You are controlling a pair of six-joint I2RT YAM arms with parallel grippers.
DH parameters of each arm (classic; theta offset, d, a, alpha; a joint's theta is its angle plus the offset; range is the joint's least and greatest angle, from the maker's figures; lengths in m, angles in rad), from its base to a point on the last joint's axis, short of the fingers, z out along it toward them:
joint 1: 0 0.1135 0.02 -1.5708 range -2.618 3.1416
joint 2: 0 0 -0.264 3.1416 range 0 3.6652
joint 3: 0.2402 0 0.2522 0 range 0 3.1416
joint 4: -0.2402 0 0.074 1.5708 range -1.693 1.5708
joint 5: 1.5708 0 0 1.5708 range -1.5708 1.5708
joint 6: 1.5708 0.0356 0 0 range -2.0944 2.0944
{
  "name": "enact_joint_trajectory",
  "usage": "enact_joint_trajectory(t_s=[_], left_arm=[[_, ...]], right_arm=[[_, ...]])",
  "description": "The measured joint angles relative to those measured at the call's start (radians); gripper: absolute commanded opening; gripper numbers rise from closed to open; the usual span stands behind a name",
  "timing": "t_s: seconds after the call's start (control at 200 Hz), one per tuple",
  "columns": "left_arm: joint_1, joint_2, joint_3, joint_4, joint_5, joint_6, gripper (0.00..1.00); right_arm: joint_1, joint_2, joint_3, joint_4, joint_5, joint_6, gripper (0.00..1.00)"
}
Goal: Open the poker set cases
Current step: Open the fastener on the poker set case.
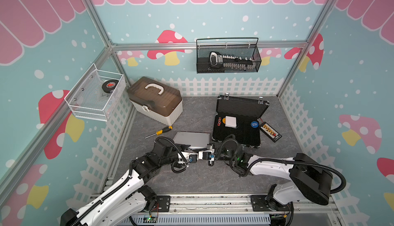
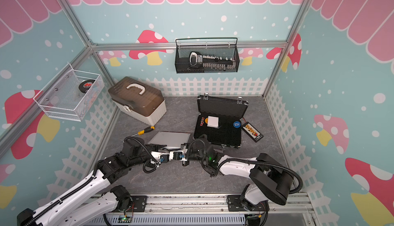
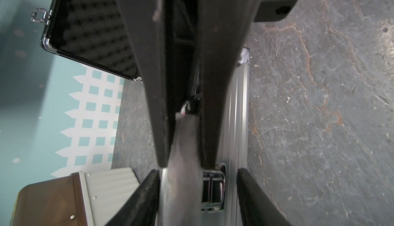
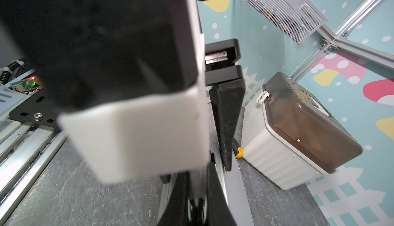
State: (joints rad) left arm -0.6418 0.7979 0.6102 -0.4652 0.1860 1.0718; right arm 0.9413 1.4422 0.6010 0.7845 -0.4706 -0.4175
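Inside open black case (image 1: 243, 130), blue chip (image 1: 254, 124) reading SMALL BLIND

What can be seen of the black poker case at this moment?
The black poker case lies open on the grey tabletop, just right of the silver case. Its lid stands tilted back toward the rear wall, lined with dark egg-crate foam and edged in shiny trim, with silver latches sticking up from its top edge. The dark base holds a white box, a blue round disc and red dice. The right arm hides part of its near edge.
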Motion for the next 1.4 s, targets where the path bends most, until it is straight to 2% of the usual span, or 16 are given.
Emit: enact_joint_trajectory(t_s=[0.625,0.78,0.88,1.206,1.401], left_arm=[[-0.016,-0.063,-0.030,0.007,-0.043,0.044,0.39],[-0.017,-0.063,-0.030,0.006,-0.044,0.048,0.29],[-0.017,-0.063,-0.030,0.006,-0.043,0.055,0.19],[-0.020,-0.071,-0.026,0.001,-0.025,0.051,0.18],[-0.019,-0.004,0.012,-0.034,-0.001,0.024,0.19]], right_arm=[[0.008,0.000,0.000,0.009,0.021,0.058,0.00],[0.009,0.000,0.000,0.009,0.028,0.066,0.00],[0.009,0.000,0.000,0.009,0.031,0.068,0.00],[0.012,0.010,-0.003,-0.001,0.040,0.071,0.00],[0.015,0.021,-0.003,-0.014,0.051,0.079,0.00]])
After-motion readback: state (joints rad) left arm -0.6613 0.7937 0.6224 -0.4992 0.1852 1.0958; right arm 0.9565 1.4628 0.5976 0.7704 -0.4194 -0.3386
